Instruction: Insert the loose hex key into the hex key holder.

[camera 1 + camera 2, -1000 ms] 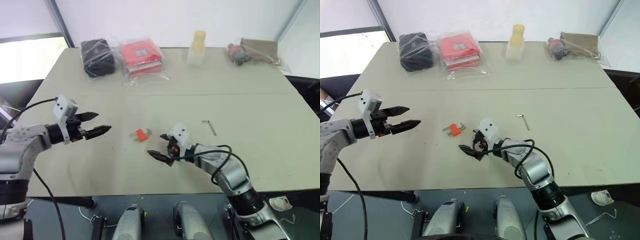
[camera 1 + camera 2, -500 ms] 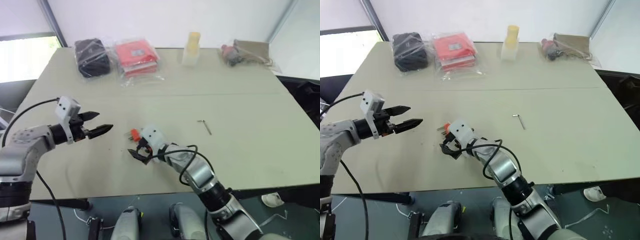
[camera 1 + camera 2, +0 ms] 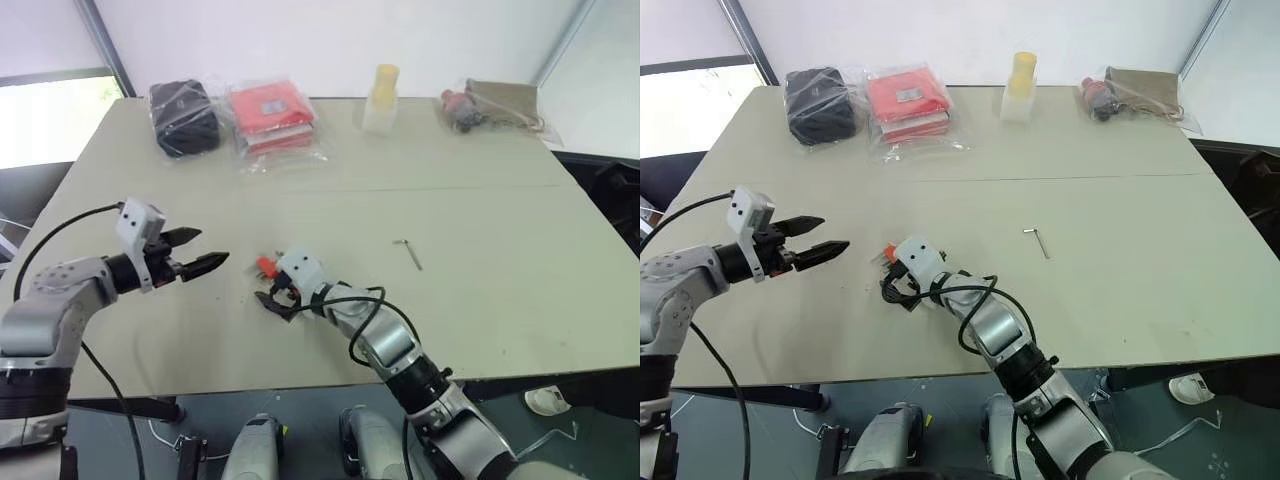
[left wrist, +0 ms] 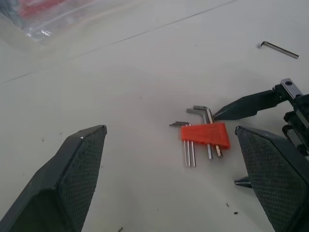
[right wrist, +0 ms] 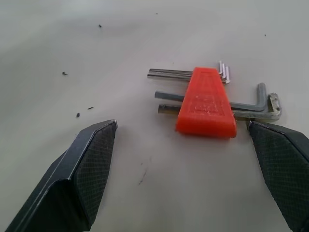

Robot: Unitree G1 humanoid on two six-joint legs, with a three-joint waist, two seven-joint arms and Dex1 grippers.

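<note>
Straddling the hex key holder point(image 5: 205, 102) (flat on the table), the right claw point(image 5: 193, 169) gapes, gripping nothing.

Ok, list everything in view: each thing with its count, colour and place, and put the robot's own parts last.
Large flat tabletop: one, pale beige, under everything.
Small plastic hex key holder with short metal keys: one, orange-red, near middle of the table, between the right claw's fingers.
Thin L-shaped loose metal hex key: one, grey, right of the holder, apart from it.
Black item in clear plastic wrap: one, far left.
Red plastic-wrapped packet: one, beside the black item.
Pale yellow bottle-like item: one, far middle.
Brown bag with a red item in clear plastic: one, far right.
Left claw: black, open, above the table left of the holder.
Right claw: black, open, at the holder.
</note>
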